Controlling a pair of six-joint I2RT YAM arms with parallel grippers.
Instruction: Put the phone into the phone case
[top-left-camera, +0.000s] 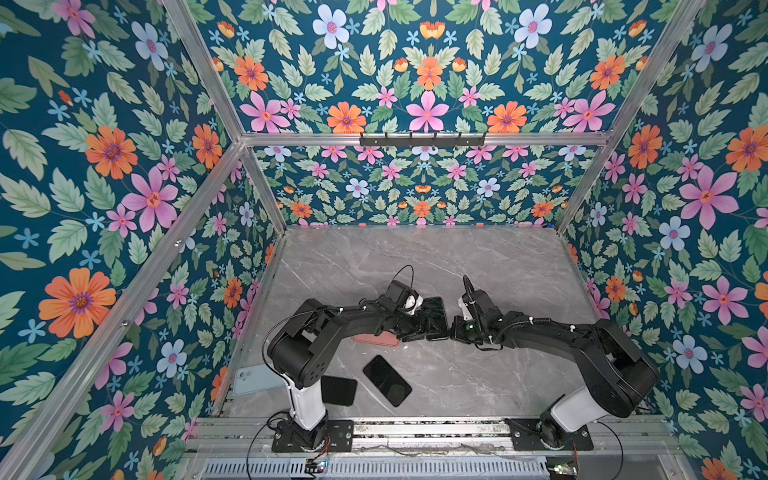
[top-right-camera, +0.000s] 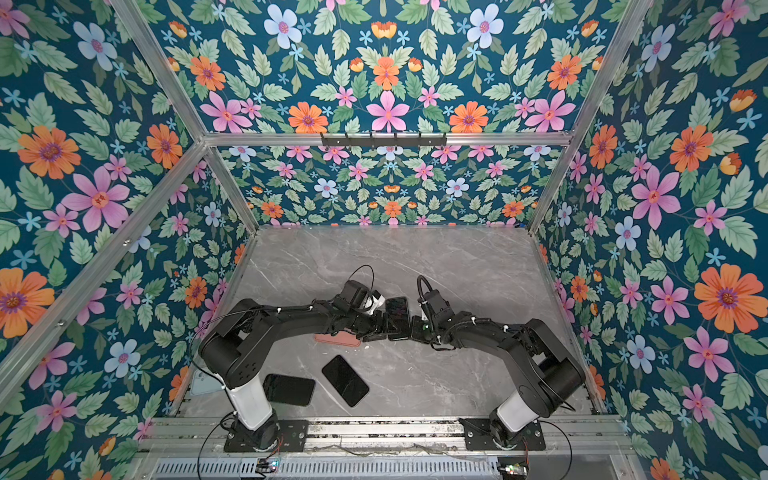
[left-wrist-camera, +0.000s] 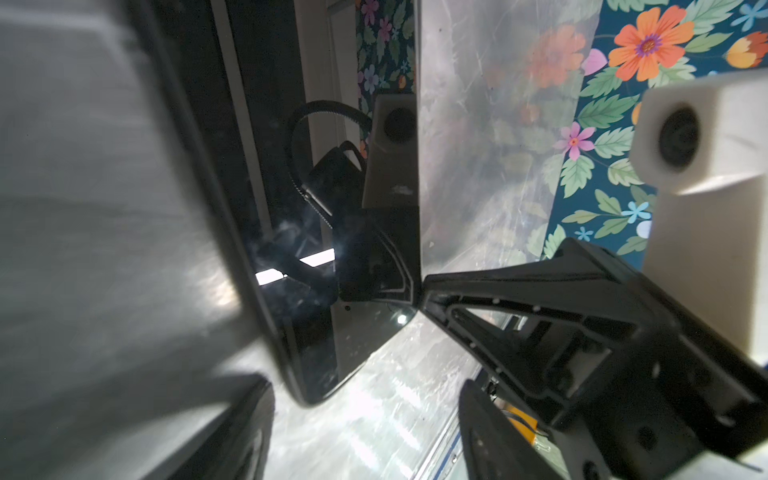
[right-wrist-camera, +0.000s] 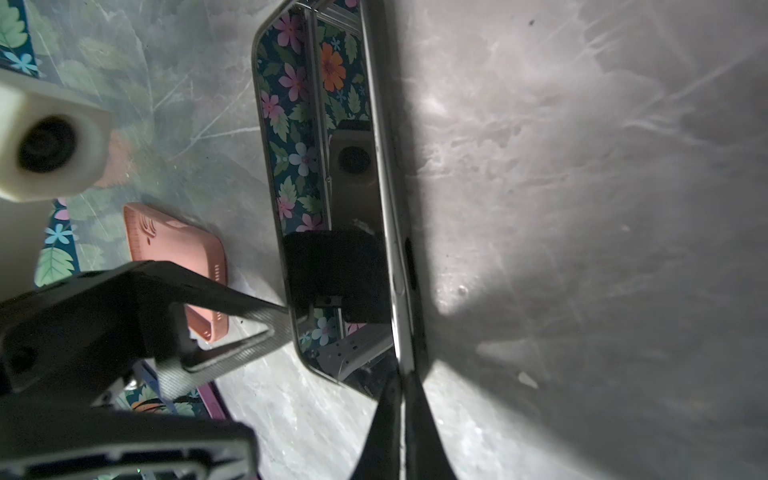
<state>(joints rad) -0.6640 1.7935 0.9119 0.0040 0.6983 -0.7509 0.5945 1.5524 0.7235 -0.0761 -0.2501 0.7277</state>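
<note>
Counting across both top views gives two arms, one phone (top-left-camera: 435, 316) between them at the middle of the table (top-left-camera: 478, 266), and one pink phone case (top-left-camera: 376, 340) lying flat just beside it, partly under the left forearm. Nearer the arm bases lie three loose pieces. One is a second dark phone (top-left-camera: 386, 380), set diagonally. One is a dark slab (top-left-camera: 338, 390) partly behind the left arm's white base, phone or case, it cannot be told which. One is a pale blue piece (top-left-camera: 253, 378) with camera lenses at the table's left edge, more of it showing in one top view than in the other.

Only the right wrist view shows how the right gripper meets the phone. The right gripper (right-wrist-camera: 401, 395) is shut, its two fingertips together against the phone's side edge, with no phone between them. That view also shows the pink phone case apart from the phone, a strip of table between them, and one finger (right-wrist-camera: 249, 316) of the left gripper with its tip at the screen's edge.

Only the left wrist view shows the left gripper (left-wrist-camera: 363, 386) released, its fingers spread wide with the phone's rounded corner between them. Whether the phone's lower edge rests on the table cannot be told.
</note>
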